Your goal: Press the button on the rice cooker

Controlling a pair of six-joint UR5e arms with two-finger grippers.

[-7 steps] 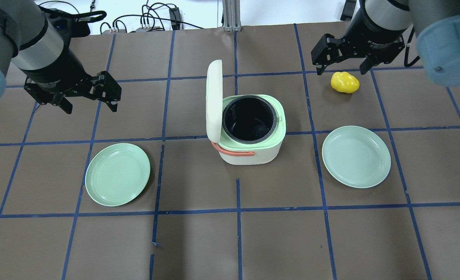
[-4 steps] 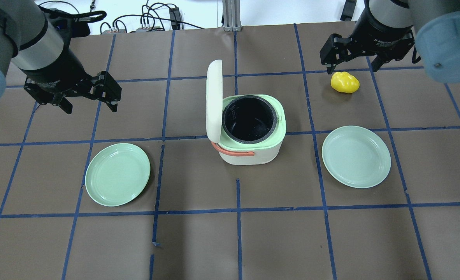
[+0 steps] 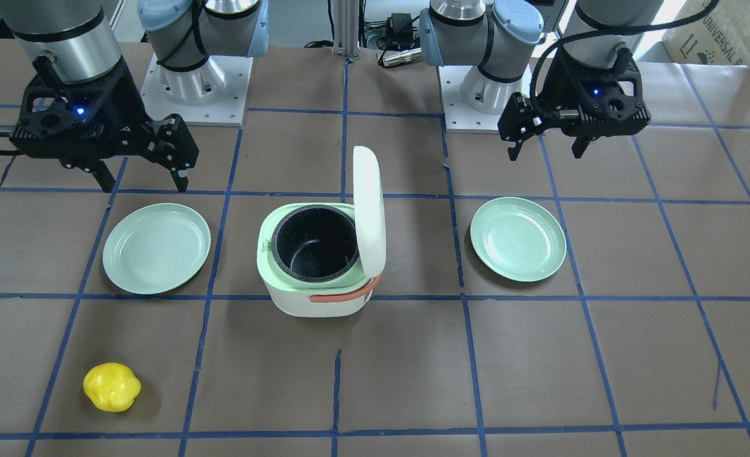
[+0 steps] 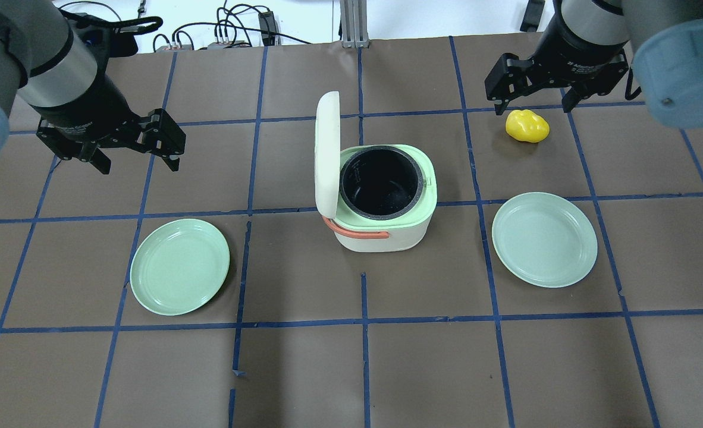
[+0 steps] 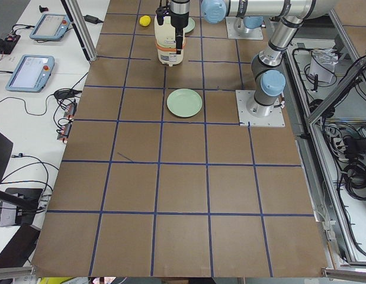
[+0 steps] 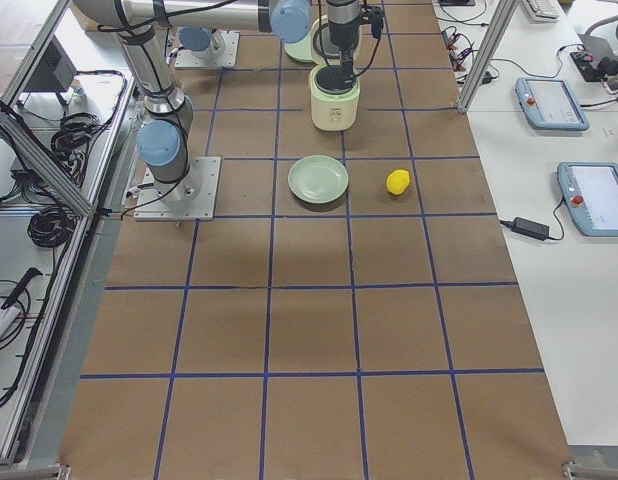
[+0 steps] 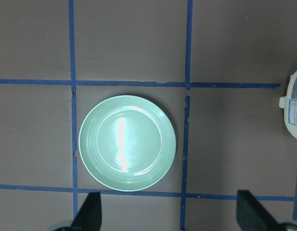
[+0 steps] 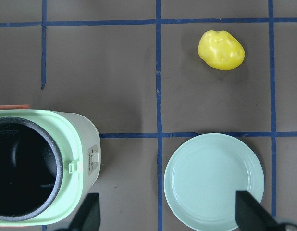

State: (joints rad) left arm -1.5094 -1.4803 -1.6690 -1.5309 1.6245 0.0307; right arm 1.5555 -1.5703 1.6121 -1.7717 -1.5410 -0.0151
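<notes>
The rice cooker (image 4: 387,238) sits mid-tabletop (image 4: 304,368), its lid (image 4: 326,154) standing upright — dark pot exposed. The left jaws hang spread, gripping nothing, far left beyond a green plate (image 4: 179,266); the right jaws — likewise spread — hang far right by a yellow lump (image 4: 527,126).

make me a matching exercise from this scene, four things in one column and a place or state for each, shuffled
1. white hinged rice cooker lid
2. black round inner pot
3. yellow lumpy toy fruit
4. left gripper

A. open, holding nothing
B. sits in the green-rimmed cooker body
C. lies on the brown table
D. stands upright, swung open

Pairs: 1-D, 2-B, 3-C, 4-A
</notes>
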